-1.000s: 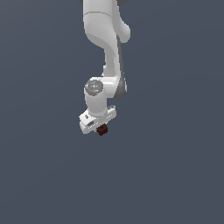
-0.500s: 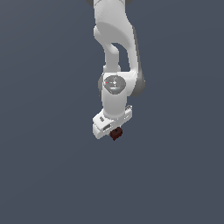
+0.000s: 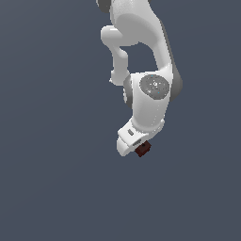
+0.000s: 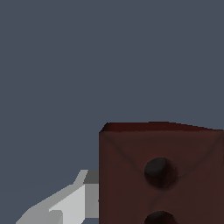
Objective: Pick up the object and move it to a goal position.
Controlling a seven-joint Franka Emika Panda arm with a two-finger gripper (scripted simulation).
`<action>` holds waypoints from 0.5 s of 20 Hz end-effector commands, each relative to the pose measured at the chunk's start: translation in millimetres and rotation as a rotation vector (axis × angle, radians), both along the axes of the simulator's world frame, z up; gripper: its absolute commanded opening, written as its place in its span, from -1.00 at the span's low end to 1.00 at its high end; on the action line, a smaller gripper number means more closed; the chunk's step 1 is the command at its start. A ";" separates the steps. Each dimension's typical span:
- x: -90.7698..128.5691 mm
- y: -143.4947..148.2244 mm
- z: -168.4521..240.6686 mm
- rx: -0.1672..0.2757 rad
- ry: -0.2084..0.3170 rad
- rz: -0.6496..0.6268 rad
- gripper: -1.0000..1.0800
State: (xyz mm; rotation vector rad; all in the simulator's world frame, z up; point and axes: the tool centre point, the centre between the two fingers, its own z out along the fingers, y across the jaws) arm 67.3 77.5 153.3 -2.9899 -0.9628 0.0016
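Observation:
The object, a tiny dark reddish-brown brick (image 3: pixel 142 149), sits at the tip of my white gripper (image 3: pixel 137 147) in the exterior view, held in the air against the plain grey background. The jaws are shut on it, though the hand hides most of the fingers. In the wrist view the brick (image 4: pixel 162 175) fills much of the picture, showing a face with two dark dimples, and one light grey finger (image 4: pixel 74 203) lies against its side. No goal marker shows in either view.
The white arm (image 3: pixel 141 56) comes down from the top of the exterior view. Everything around it is uniform dark grey-blue, with no other objects, edges or surfaces visible.
The arm has swung toward the exterior view's right and closer to the camera, carrying the brick with it. The grip on the brick has not changed.

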 end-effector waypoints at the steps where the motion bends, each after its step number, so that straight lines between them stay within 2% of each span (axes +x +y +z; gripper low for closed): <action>1: 9.7 11.9 10.0 0.000 -0.001 -0.001 -1.00; 10: 29.0 35.6 27.2 0.000 -0.001 -0.001 -1.00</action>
